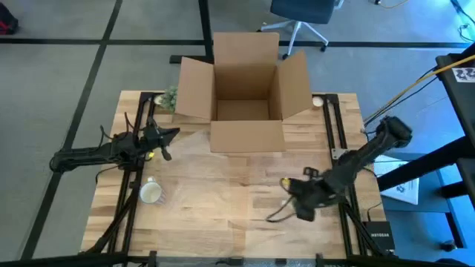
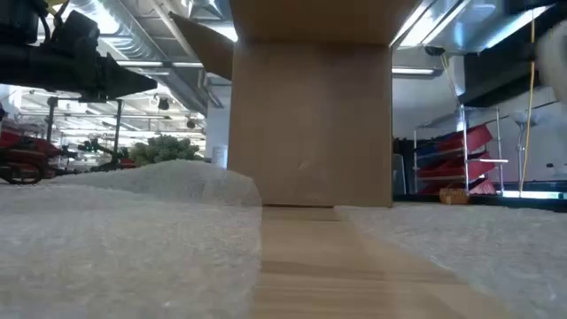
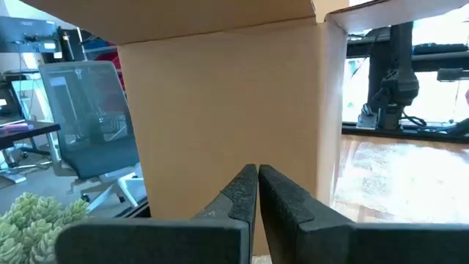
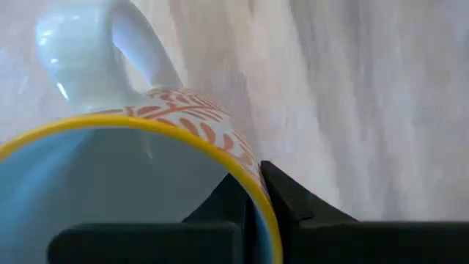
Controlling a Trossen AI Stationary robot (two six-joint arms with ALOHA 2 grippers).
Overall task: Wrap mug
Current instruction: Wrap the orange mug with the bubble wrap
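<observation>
Right gripper (image 4: 253, 194), over the near right part of the table: fingers pinched on the rim of the mug (image 4: 132, 169) — yellow lip, pale blue inside, orange leaf pattern outside, white handle. One finger sits inside the wall, one outside. My read: a rim pinch leaves the body free to be laid on the wrap.

Left gripper (image 3: 256, 192), at the left side by the open brown cardboard box (image 1: 241, 89): fingers closed together on nothing, pointing at the box wall. It looks to be waiting.

Sheet of clear bubble wrap (image 2: 106, 230) lies over the light wooden tabletop (image 1: 223, 208), a bare strip of wood showing between two spreads in the low view. Likely laid flat as the wrapping bed, box behind to receive the mug.

Also on the table: a small white round cup-like object (image 1: 151, 192) near the left arm; a green leafy plant (image 3: 33, 220) at the far left corner.

Room: grey carpet, a grey swivel office chair (image 1: 303, 13) beyond the box, red shelving further back.
</observation>
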